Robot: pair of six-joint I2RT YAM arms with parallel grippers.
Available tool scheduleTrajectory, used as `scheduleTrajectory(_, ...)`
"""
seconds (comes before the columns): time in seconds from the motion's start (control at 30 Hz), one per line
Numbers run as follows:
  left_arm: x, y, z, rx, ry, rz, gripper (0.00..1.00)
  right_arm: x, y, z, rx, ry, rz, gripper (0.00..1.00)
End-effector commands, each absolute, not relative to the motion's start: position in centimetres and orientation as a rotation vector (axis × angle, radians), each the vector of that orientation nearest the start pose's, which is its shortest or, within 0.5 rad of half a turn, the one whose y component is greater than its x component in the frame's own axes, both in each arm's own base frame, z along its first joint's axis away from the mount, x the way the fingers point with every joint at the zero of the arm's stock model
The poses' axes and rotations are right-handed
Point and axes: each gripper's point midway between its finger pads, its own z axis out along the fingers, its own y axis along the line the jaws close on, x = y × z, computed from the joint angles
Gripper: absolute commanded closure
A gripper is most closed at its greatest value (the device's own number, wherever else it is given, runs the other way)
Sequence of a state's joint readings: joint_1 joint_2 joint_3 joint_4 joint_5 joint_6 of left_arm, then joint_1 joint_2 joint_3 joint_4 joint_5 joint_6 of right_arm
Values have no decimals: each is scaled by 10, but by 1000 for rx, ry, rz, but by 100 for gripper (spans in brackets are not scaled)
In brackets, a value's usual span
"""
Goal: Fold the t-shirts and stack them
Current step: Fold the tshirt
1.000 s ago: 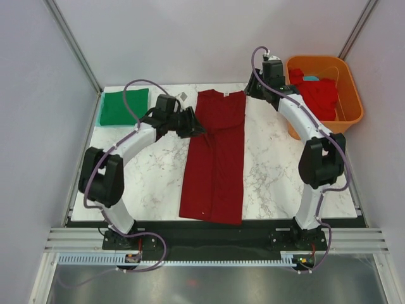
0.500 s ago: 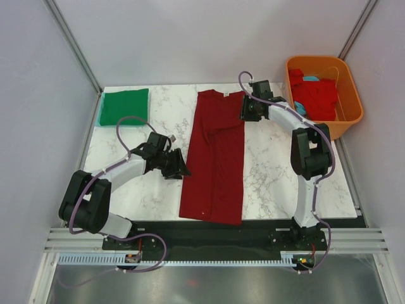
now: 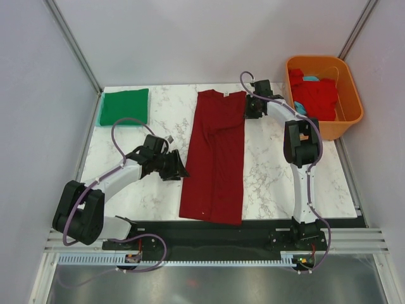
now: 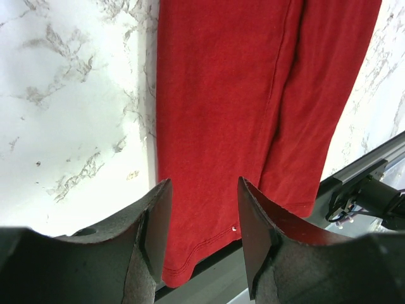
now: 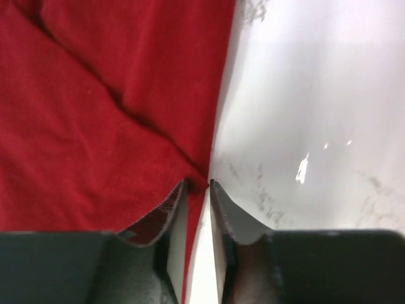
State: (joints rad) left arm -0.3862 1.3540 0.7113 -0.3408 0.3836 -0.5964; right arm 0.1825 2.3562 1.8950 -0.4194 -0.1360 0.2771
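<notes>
A dark maroon t-shirt (image 3: pixel 215 158) lies folded lengthwise into a long strip down the middle of the marble table (image 3: pixel 272 164). My left gripper (image 3: pixel 182 171) sits low at the strip's left edge, about halfway down. It is open, and the left wrist view shows the maroon cloth (image 4: pixel 221 95) and its hem beyond the left gripper (image 4: pixel 202 221). My right gripper (image 3: pixel 248 109) is at the strip's far right edge. In its wrist view the right gripper (image 5: pixel 198 185) is narrowly open, with the edge of the cloth (image 5: pixel 95 95) between its tips and table showing in the gap.
A folded green t-shirt (image 3: pixel 124 106) lies at the far left corner. The orange tub (image 3: pixel 324 59) at the far right holds a brighter red t-shirt (image 3: pixel 316 95) and a bit of light blue one (image 3: pixel 310 78). The black front rail (image 4: pixel 367 190) runs just past the hem.
The left arm swung from the shirt's far left edge down toward its middle. The right gripper came almost straight down to the shirt's right edge, and its jaws narrowed.
</notes>
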Motion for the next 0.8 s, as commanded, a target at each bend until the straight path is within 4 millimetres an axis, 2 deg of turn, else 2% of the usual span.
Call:
scheduleTrajectory(0.0,247,-189,69,-76,2635,-817,47,582,136,33,34,2430,380,75)
scheduleTrajectory(0.13,251,-191,74,-72,2621,-822,47,592,140,33,-10,2400,419,86)
scheduleTrajectory(0.23,250,-189,74,-95,2631,-805,47,605,138,40,-26,2355,416,90)
scheduleTrajectory(0.27,257,-184,73,-171,2625,-751,47,608,136,35,-22,2357,414,90)
scheduleTrajectory(0.33,259,-184,74,-173,2624,-752,47,620,132,44,-10,2325,428,90)
scheduleTrajectory(0.37,261,-186,75,-180,2627,-759,47,621,132,39,-5,2331,439,90)
scheduleTrajectory(0.47,267,-188,78,-183,2625,-764,47,627,128,44,15,2318,451,86)
scheduleTrajectory(0.5,268,-188,80,-181,2623,-766,47,627,127,46,20,2316,445,82)
scheduleTrajectory(0.6,274,-192,92,-145,2594,-805,47,624,124,64,44,2311,424,73)
scheduleTrajectory(0.63,274,-195,96,-132,2588,-825,47,623,117,69,80,2311,386,71)
scheduleTrajectory(0.73,272,-206,114,-76,2555,-923,48,612,108,109,193,2283,354,69)
scheduleTrajectory(0.77,268,-209,119,-53,2548,-965,48,608,108,115,216,2278,361,69)
